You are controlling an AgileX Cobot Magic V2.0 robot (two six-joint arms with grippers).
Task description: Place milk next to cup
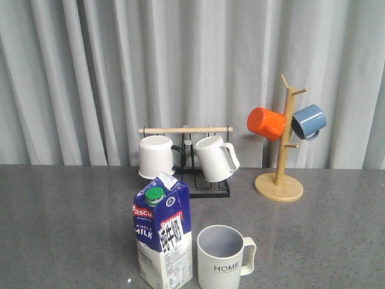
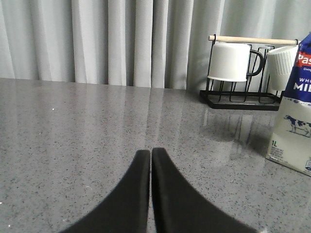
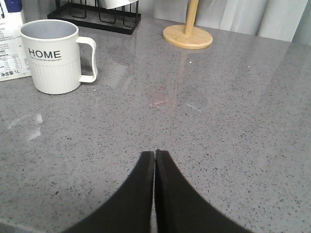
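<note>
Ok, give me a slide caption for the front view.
Milk carton standing upright beside the HOME cup on a grey table, no tool in view.

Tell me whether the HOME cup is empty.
Empty: the front view looks down into the cup and shows only its bare pale grey-blue inside, with no liquid.

One milk carton (image 1: 162,238), five mugs, one black rack (image 1: 204,186), one wooden mug tree (image 1: 280,153)

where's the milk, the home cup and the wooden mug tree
milk (image 1: 162,232), front view, on the blue upper front panel
HOME cup (image 1: 220,265), front view, on the smooth wall by the lettering
wooden mug tree (image 1: 278,186), front view, on its round base
</note>
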